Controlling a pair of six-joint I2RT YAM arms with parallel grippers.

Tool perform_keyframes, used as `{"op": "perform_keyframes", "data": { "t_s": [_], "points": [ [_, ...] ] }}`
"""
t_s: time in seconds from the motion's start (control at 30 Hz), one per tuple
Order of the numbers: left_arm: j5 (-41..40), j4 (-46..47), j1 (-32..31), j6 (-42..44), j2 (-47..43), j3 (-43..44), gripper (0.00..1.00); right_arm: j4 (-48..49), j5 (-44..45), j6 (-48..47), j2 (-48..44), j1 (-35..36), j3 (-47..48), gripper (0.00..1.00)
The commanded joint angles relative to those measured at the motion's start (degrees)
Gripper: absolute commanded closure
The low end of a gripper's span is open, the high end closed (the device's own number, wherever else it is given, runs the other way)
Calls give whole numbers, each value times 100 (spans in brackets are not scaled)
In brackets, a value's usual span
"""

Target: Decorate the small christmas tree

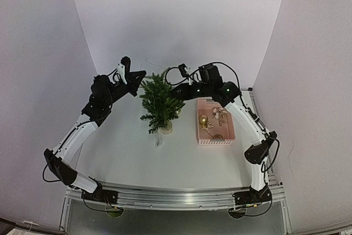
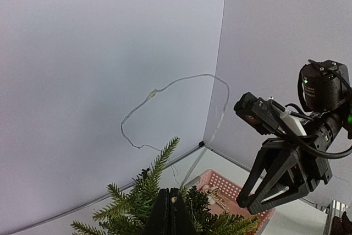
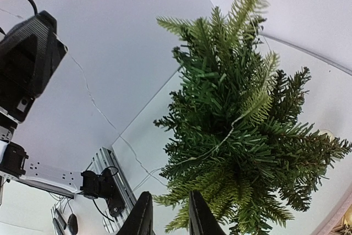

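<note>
The small christmas tree [image 1: 159,104] stands mid-table on a pale round base; it fills the right wrist view [image 3: 247,119] and shows at the bottom of the left wrist view [image 2: 137,207]. A thin fairy-light wire [image 2: 165,83] loops up above the tree, and a strand lies across the branches [image 3: 231,133]. My left gripper [image 2: 170,213] is at the tree's top left [image 1: 142,75], shut on the wire at a small bulb. My right gripper [image 3: 169,218] is close to the tree's right side [image 1: 175,93], open and empty, and shows in the left wrist view [image 2: 275,182].
A pink basket [image 1: 228,130] lies right of the tree with gold ornaments [image 1: 203,120] and a wooden word ornament inside; its rim shows in the left wrist view [image 2: 220,177]. A wire tail hangs to the table in front of the tree [image 1: 158,138]. White walls enclose the table.
</note>
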Motion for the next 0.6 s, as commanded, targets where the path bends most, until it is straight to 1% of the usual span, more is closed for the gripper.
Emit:
{"op": "perform_keyframes", "data": {
  "t_s": [0.0, 0.07, 0.13, 0.23, 0.3, 0.4, 0.5, 0.57],
  "points": [
    [28, 253, 24, -29, -220, -21, 100, 20, 215, 88, -245, 9, -35, 76],
    [20, 258, 28, -27, -214, -29, 100, 20, 341, 110, -294, 52, -209, 74],
    [17, 254, 29, -34, -205, -33, 100, 12, 536, 114, -304, 104, -317, 69],
    [25, 255, 29, -50, -209, -50, 100, 20, 921, 239, -305, 118, -358, 63],
    [25, 258, 28, -53, -214, -72, 100, 31, 1185, 400, -242, 116, -275, 60],
    [25, 280, 29, -53, -229, -117, 100, 52, 1335, 630, 60, 115, 115, 52],
    [13, 292, 29, -53, -244, -143, 100, 120, 1525, 784, 360, 114, 527, 51],
    [2, 310, 29, -53, -247, -152, 100, 238, 1729, 866, 481, 114, 577, 54]
  ]
}}
